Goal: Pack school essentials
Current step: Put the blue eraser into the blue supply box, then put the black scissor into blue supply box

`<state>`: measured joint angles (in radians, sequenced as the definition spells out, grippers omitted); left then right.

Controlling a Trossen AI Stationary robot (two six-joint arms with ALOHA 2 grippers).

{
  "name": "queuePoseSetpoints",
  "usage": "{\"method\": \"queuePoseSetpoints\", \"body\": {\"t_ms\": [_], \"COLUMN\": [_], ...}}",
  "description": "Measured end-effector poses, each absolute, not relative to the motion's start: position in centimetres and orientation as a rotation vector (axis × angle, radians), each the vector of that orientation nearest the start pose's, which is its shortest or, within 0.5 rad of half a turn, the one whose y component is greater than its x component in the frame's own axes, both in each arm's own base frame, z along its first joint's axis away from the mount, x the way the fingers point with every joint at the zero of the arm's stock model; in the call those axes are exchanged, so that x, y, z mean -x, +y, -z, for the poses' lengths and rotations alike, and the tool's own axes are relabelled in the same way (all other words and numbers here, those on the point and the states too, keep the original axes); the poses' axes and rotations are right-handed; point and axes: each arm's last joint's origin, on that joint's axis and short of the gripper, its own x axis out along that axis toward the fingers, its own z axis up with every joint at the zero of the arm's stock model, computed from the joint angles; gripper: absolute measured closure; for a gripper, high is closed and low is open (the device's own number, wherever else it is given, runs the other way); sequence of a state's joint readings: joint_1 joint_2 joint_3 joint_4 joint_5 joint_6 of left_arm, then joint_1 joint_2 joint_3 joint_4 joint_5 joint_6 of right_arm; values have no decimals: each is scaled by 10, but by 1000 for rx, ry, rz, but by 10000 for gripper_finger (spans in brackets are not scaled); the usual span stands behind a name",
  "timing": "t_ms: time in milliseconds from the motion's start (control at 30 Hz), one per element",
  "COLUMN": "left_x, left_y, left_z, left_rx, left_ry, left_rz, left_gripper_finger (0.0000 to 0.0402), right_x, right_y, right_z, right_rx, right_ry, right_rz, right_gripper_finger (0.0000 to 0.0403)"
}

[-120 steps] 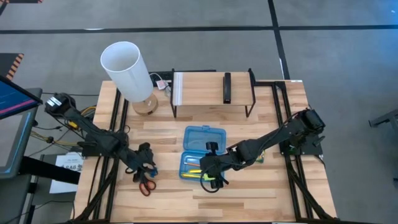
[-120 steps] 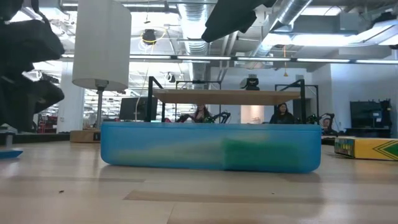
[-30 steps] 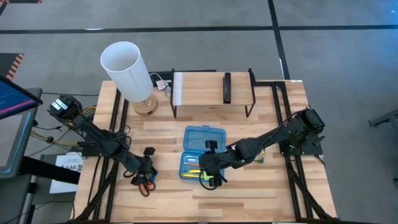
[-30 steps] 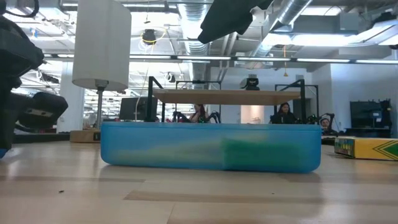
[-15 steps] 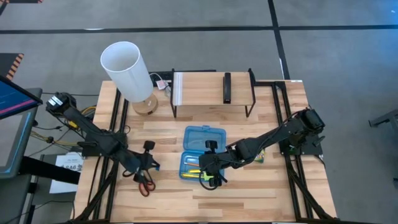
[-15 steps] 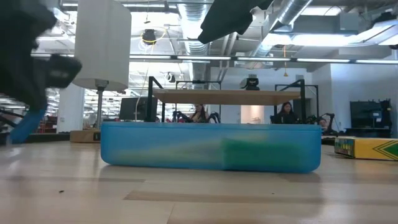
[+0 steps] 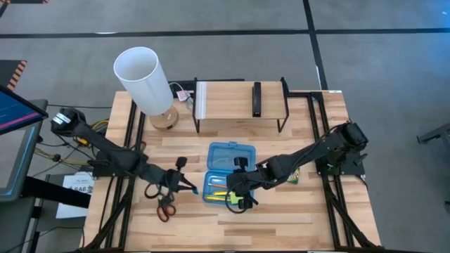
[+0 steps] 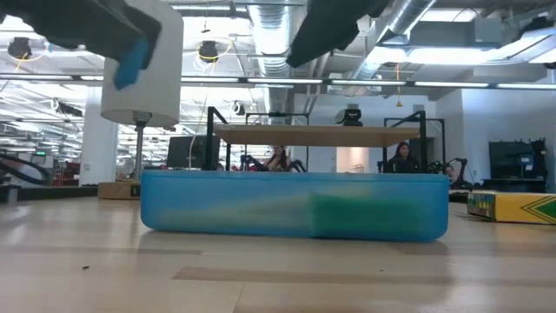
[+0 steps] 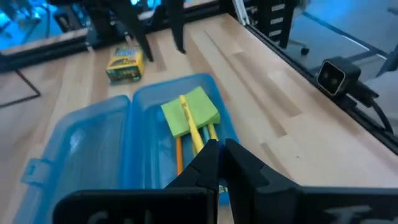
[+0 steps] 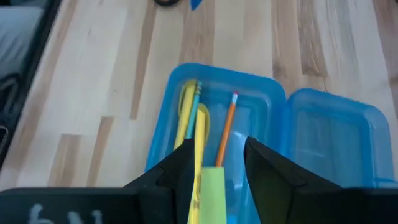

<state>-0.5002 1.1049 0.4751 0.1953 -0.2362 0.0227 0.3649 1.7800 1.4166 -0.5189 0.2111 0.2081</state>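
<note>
Lifted clear of the scissors, the left arm now carries a small blue piece toward the case.

Left gripper (image 7: 184,184) hangs just beside the open side of the blue translucent case (image 7: 226,171), fingers pinched on what looks like the small blue eraser (image 8: 132,61), though the low view blurs it. Right gripper (image 7: 240,199) hovers over the case's near end with its fingers spread and nothing between them. Inside the case lie the yellow and orange pencils (image 10: 190,115) and the green sticky-note pad (image 9: 190,111); the red-handled scissors (image 7: 164,209) rest on the table well outside it, and the crayon box (image 9: 124,65) sits beyond its far side. To do this well, bring the eraser over a bare part of the tray, low, before releasing, and keep clear of the right gripper.
</note>
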Motion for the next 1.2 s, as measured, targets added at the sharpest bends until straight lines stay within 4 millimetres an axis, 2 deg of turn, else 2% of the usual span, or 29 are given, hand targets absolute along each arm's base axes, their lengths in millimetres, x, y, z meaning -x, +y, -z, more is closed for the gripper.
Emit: {"method": "queuePoseSetpoints", "body": {"t_ms": [233,500,667,833,967,1100,1200], "left_x": [-236,-283,-296,-295,-287,-261,-230], "left_y": [-90,-80,-76,-74,-72,-70,-77], "left_z": [-176,-158,-146,-147,-165,-192,-206], "left_rx": [-140,-22,16,6,0,26,40], "left_ry": [436,541,640,691,690,738,773], "left_rz": [307,339,346,285,275,265,229], "left_gripper_finger": [401,401,368,294,253,247,258], "right_x": [-360,-356,-356,-354,-352,-351,-350], "right_y": [135,136,136,137,139,142,145], "right_z": [-258,-255,-255,-254,-254,-254,-254], "right_rx": [63,68,70,64,67,69,73], "right_ry": [866,904,907,920,928,928,927], "right_rz": [-61,-57,-59,-55,-58,-65,-72], "right_gripper_finger": [260,266,265,269,270,269,270]}}
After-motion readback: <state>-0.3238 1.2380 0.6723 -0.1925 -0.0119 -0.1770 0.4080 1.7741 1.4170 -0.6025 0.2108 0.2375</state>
